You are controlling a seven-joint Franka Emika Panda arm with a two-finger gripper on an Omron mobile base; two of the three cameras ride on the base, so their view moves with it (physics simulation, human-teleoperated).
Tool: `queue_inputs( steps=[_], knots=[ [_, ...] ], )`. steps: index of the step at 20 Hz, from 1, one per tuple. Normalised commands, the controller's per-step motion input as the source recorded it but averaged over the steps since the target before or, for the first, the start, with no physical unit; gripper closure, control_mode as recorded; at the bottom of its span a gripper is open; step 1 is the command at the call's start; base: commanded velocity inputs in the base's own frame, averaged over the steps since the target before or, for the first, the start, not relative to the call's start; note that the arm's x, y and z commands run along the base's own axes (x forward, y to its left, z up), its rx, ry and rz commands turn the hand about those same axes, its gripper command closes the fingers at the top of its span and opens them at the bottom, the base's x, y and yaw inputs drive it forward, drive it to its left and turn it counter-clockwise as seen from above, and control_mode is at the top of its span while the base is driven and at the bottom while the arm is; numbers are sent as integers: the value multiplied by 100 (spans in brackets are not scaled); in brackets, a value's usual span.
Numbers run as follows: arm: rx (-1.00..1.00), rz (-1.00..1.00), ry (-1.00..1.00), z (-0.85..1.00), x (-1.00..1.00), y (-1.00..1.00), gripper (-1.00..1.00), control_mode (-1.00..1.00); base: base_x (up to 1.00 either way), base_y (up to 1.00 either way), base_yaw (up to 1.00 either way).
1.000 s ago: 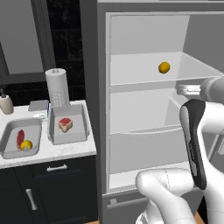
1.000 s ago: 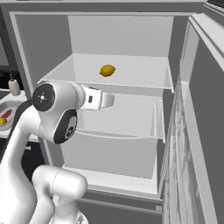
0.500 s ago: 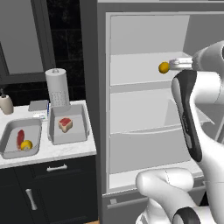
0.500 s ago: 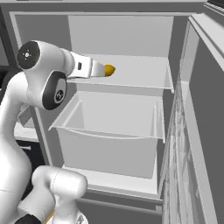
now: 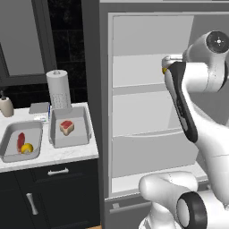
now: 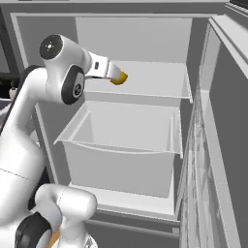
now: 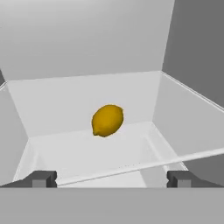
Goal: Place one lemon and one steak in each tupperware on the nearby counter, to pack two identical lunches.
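Observation:
One lemon [image 7: 107, 120] lies on an upper white fridge shelf [image 6: 155, 87], straight ahead of my gripper [image 7: 111, 179]. The gripper is open, its fingertips [image 7: 41, 178] wide apart and short of the fruit. From the right base the hand [image 6: 109, 71] partly hides that lemon [image 6: 122, 78]. On the counter [image 5: 53, 154] stand two tupperware tubs. The left tupperware [image 5: 36, 134] holds a dark-red steak strip [image 5: 21, 141] and another lemon [image 5: 27, 148]. The right tupperware [image 5: 83, 121] holds a blocky steak chunk [image 5: 67, 126].
A paper towel roll [image 5: 59, 89] and a soap bottle [image 5: 5, 106] stand behind the tubs. Below the lemon's shelf a clear fridge drawer [image 6: 121, 140] juts out. The open fridge door [image 6: 213, 145] stands at the right.
The arm has swung up and into the fridge, bringing the hand level with the upper shelf and close to the lemon. The jaws stayed open.

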Motion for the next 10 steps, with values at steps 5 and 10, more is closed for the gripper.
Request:
queue_inputs(
  steps=[5,10],
  knots=[
    [0,0,7,-22,85,8,-100,-100,0,0,0],
    [0,0,0,-43,61,-2,-100,-100,0,0,0]
  ],
)
